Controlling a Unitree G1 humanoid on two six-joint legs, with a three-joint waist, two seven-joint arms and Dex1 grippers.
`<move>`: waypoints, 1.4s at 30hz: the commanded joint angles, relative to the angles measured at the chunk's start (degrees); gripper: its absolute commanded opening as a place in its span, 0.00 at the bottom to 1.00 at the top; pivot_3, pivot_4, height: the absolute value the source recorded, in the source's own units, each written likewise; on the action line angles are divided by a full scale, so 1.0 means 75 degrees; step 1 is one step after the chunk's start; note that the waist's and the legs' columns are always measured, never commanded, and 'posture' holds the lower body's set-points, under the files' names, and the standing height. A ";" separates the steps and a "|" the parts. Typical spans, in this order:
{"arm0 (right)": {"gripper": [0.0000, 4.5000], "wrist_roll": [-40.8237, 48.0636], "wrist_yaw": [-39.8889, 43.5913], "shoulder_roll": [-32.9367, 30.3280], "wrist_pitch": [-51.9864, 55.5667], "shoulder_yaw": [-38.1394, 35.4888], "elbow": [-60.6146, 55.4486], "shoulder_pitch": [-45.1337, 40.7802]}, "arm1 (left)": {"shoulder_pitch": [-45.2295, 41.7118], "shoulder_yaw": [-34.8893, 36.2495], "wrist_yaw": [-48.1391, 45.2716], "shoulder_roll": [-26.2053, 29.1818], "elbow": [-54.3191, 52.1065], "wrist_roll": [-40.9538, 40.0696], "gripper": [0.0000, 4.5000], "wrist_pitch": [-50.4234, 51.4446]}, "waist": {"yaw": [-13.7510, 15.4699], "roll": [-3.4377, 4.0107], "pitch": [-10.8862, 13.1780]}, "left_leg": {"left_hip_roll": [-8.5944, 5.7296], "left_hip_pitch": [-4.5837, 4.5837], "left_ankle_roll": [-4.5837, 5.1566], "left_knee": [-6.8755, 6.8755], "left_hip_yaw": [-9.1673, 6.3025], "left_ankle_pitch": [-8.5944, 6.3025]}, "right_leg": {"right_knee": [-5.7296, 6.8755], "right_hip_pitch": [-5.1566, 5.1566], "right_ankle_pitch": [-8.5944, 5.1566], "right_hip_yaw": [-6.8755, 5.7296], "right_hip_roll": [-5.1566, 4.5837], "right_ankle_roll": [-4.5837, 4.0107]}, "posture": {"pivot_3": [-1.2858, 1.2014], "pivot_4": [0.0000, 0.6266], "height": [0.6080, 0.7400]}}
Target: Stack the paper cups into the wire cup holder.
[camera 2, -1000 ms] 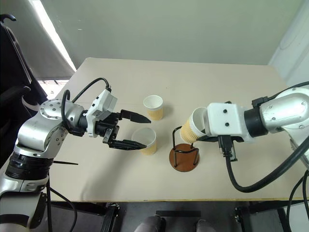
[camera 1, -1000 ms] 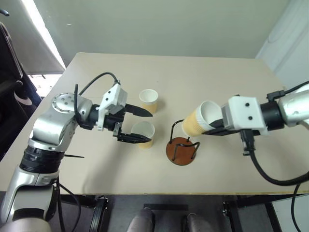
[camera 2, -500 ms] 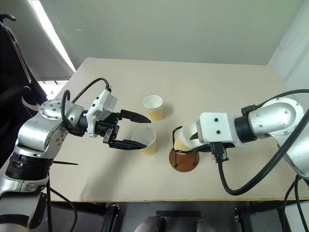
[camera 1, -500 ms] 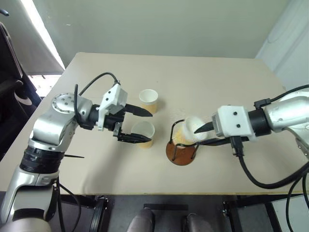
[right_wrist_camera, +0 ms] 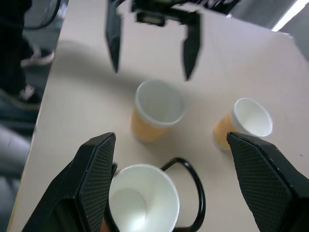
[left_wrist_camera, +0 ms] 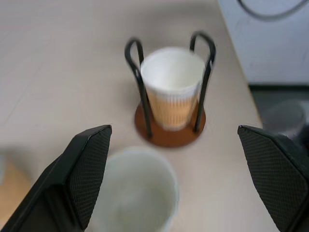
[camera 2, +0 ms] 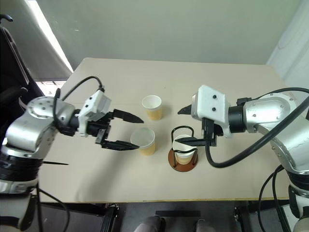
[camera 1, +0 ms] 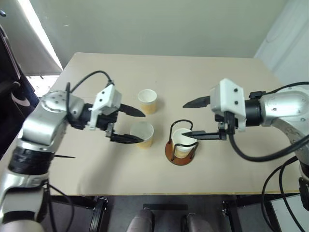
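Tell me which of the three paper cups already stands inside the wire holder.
The cup under the right end effector does: black wire loops of the holder surround it. The other two cups stand free on the table.

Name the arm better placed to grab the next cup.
Left, probably. The left gripper is open right beside the nearer loose cup, while the right gripper is open over the wire cup holder.

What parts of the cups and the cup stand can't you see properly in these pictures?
- Lower part of the cup in the holder, right wrist view: cut off by the picture's edge.
- Wire cup holder base, same view: out of frame below.
- Nearest loose cup, left wrist view: blurred, its bottom cut off.
- Far loose cup, left wrist view: mostly cut off by the picture's edge.
- Inside bottom of the nearer loose cup, eye views: too small to make out.
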 commanded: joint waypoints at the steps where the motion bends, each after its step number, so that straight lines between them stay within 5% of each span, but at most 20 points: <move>1: 0.83 0.0481 -0.0283 0.0122 0.0263 -0.0492 -0.0035 -0.0298 | 0.0244 0.0183 -0.0297 0.0424 -0.0403 0.0184 1.00 -0.0416 | 0.0000 0.0000 0.0000 | 0.0000 -0.0001 0.0000 0.0000 -0.0003 0.0000 | -0.0001 0.0000 -0.0001 -0.0001 0.0000 -0.0001 | 0.52 0.24 1.00; 13: 0.83 0.0619 -0.0707 0.0411 0.0072 -0.0321 0.0116 -0.0240 | 0.0175 -0.0633 -0.0144 0.0233 0.0500 0.1844 1.00 -0.2128 | -0.0009 0.0000 0.0000 | 0.0000 -0.0002 -0.0005 -0.0002 -0.0009 -0.0001 | 0.0012 -0.0012 -0.0008 -0.0002 -0.0001 -0.0015 | 0.52 0.24 1.00; 39: 0.83 0.0753 -0.0951 0.0150 0.0204 -0.0347 0.0018 -0.0134 | 0.0000 -0.1327 0.0149 -0.0754 0.1760 0.3201 1.00 -0.3932 | -0.0023 0.0000 0.0000 | -0.0001 -0.0007 -0.0007 -0.0003 -0.0009 -0.0004 | 0.0011 -0.0014 -0.0008 -0.0005 -0.0002 -0.0015 | 0.52 0.24 1.00; 42: 0.84 0.0757 -0.0937 0.0092 0.0184 -0.0373 0.0004 -0.0047 | 0.0006 -0.1411 0.0265 -0.0890 0.2062 0.3369 0.87 -0.4243 | -0.0022 0.0000 0.0000 | 0.0000 -0.0008 -0.0007 -0.0002 -0.0009 -0.0004 | 0.0010 -0.0014 -0.0008 -0.0005 -0.0003 -0.0015 | 0.52 0.24 1.00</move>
